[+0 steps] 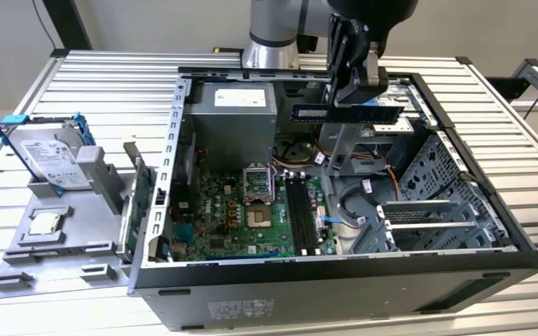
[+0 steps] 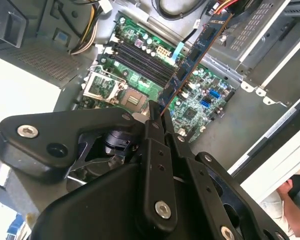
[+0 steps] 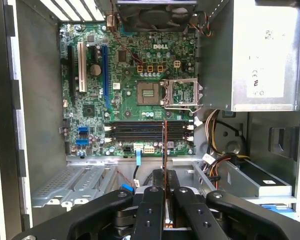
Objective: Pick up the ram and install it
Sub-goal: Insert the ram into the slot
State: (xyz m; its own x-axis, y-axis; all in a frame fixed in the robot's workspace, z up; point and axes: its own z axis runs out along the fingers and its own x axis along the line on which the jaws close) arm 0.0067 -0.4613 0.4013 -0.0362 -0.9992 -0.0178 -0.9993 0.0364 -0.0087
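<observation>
Black two-finger gripper (image 1: 358,99) clamped on thin dark blue-green ram stick (image 1: 347,113). Stick level, upper centre of exterior view, above open black computer case (image 1: 344,294). Black memory slots (image 1: 299,210) lower, apart.

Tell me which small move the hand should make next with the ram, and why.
Probably turn the hand so the ram runs along the black memory slots. The hand is shut on the ram above the open computer case, and in both wrist views the ram lies crosswise to the slots, so lowering now would likely not seat it.
</observation>
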